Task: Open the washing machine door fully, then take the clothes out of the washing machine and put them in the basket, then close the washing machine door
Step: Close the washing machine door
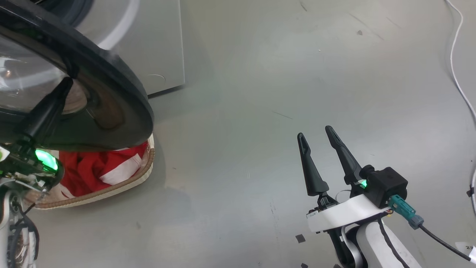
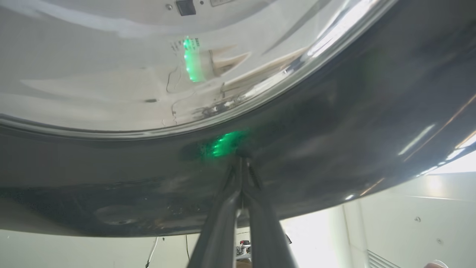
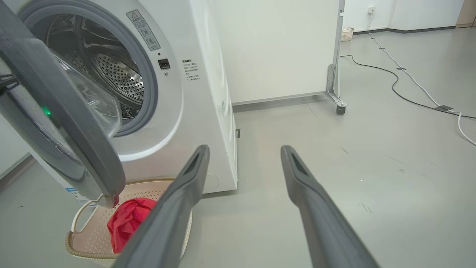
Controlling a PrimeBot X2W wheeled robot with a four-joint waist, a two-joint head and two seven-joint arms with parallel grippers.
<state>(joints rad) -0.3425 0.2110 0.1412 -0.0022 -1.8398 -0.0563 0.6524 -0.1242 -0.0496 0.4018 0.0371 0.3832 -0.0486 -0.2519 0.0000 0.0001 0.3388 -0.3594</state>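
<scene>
Head view: my left gripper [image 1: 65, 87] is shut, touching the washing machine door [image 1: 122, 96]; my right gripper [image 1: 316, 132] is open.

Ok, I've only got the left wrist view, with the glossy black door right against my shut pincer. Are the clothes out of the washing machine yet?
Observer: Red clothes lie in the basket, which is on the floor in front of the washing machine. The part of the drum I can see is bare metal.
Operator: How far open is the door?
Observer: The door stands partly open, with its lower edge over the basket.
Operator: And the right pincer?
Observer: The right pincer is open and empty, over bare floor and well apart from the door.
</scene>
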